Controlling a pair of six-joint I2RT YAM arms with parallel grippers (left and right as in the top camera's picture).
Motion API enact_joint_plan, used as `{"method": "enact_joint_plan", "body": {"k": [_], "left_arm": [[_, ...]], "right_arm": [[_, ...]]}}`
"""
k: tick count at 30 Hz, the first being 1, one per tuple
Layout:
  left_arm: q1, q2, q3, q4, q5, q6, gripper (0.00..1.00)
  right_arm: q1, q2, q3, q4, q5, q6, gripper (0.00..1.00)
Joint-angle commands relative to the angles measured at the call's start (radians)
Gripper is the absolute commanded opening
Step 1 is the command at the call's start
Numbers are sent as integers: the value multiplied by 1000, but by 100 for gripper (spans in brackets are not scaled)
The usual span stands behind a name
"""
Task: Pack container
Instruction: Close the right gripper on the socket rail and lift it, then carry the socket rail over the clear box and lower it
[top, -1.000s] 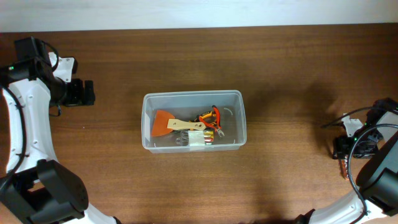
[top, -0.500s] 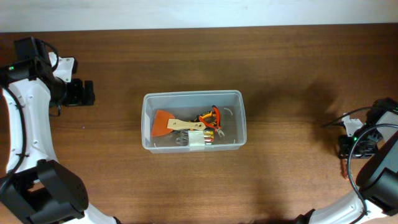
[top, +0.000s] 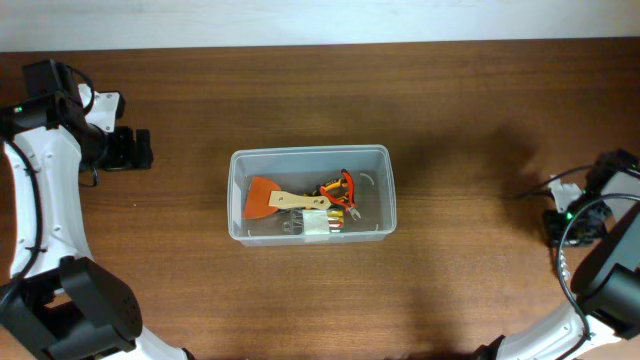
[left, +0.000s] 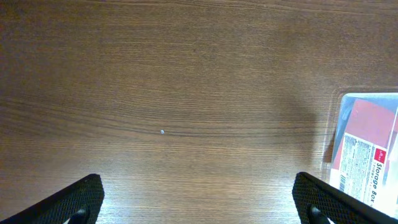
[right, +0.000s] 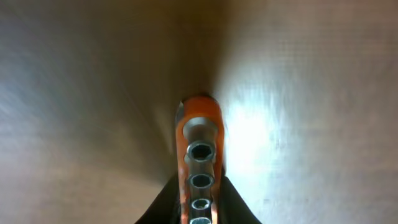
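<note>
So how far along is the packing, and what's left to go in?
Done: the clear container holds an orange scraper, orange-handled pliers and some smaller pieces I can't make out.

In hand: the right gripper is shut on an orange socket rail, far to the container's right.

Left: carry the rail over and release it inside. The left gripper is open and empty.

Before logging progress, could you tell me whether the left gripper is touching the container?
Apart: the overhead view shows bare table between the left gripper and container.
</note>
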Motion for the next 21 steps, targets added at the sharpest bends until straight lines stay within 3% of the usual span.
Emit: {"method": "enact_joint_plan", "body": {"k": [1,12,21], "left_arm": [[8,9,-5,2,14,-10,99],[8,9,-5,2,14,-10,99],[8,9,-5,2,14,-10,99]], "right_arm": [[73,17,77,-11,-4,14,16],[369,17,412,-149,-65,23,16],[736,17,657,-213,-52,6,17]]}}
